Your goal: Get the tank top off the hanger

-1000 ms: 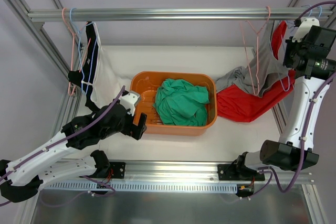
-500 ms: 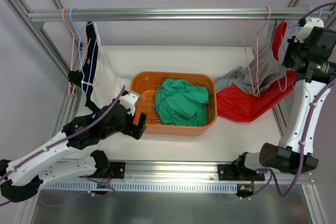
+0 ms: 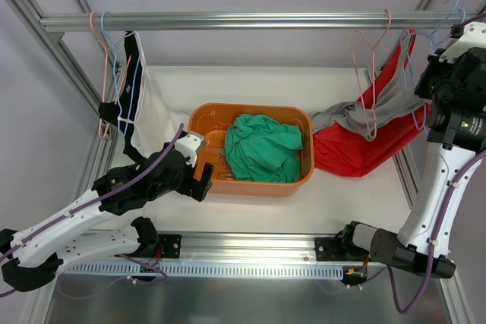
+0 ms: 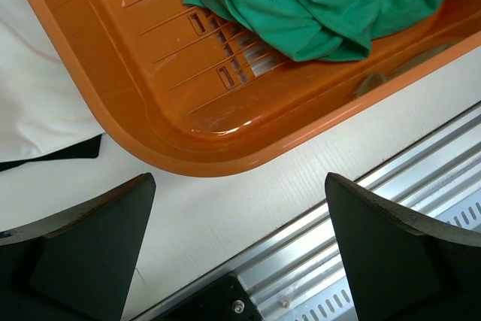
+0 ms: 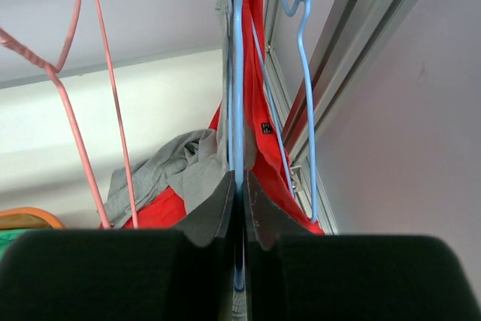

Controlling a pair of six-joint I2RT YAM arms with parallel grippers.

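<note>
While on hanger (image 5: 236,73), top (image 5: 252,88) beyond hand (image 5: 237,186)

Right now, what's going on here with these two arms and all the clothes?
The right end effector is shut on a blue hanger up by the right end of the rail. A red tank top is still on that hanger, its lower part trailing onto the table with a gray garment lying over it. The left end effector hangs open beside the orange basket, which holds a green shirt; it grips nothing.
</note>
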